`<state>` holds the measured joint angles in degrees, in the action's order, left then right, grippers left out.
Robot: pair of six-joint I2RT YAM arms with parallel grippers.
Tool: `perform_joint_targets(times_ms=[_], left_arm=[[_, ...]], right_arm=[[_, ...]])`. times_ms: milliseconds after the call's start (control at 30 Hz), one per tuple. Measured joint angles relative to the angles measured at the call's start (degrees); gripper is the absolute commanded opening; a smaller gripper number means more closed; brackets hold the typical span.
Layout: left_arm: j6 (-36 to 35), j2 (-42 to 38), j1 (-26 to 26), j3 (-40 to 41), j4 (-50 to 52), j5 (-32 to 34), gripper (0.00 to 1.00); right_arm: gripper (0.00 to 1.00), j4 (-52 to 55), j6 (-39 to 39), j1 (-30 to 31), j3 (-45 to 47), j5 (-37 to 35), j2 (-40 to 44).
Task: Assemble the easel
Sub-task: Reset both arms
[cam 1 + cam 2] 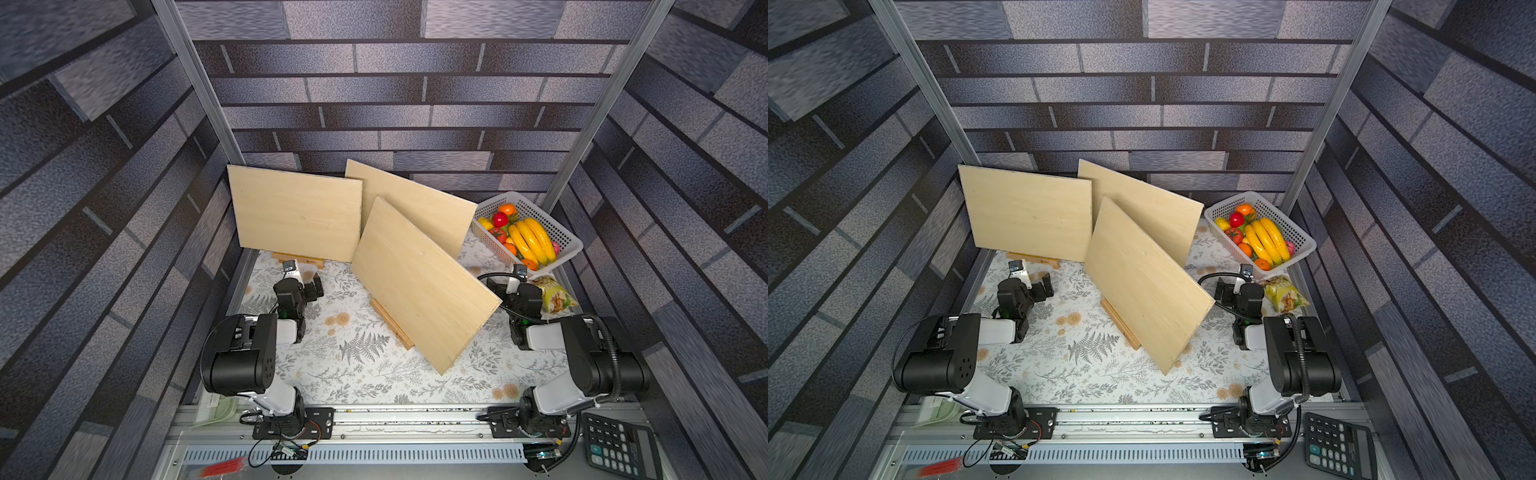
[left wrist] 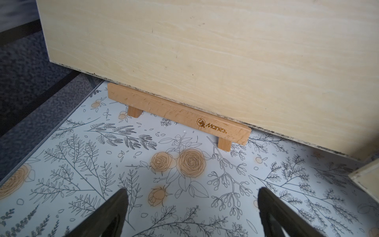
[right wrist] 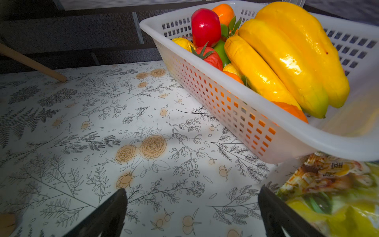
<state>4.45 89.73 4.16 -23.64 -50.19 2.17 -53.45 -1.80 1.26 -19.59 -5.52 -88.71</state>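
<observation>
Plywood board (image 2: 205, 51) ahead of wide-open, empty left tool (image 2: 192, 189); fruit basket (image 3: 225, 106) beside wide-open right tool (image 3: 192, 189).

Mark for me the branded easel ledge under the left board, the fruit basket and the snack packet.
easel ledge (image 2: 174, 112), left wrist view, front face beside the logo.
fruit basket (image 3: 215, 88), right wrist view, perforated side wall.
snack packet (image 1: 555, 295), in a top view, middle of the wrapper.

Board (image 2: 205, 51) on easel ledge (image 2: 178, 115), basket (image 1: 559, 233) far right
</observation>
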Motion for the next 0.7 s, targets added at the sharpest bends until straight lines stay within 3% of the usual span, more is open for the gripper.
perform_joint_targets(times_ms=[700], left_arm=[[0.0,0.0,-0.1,0.0,0.0,0.9,1.0]], right_arm=[[1.0,0.0,1.1,0.0,0.0,2.4,0.0]])
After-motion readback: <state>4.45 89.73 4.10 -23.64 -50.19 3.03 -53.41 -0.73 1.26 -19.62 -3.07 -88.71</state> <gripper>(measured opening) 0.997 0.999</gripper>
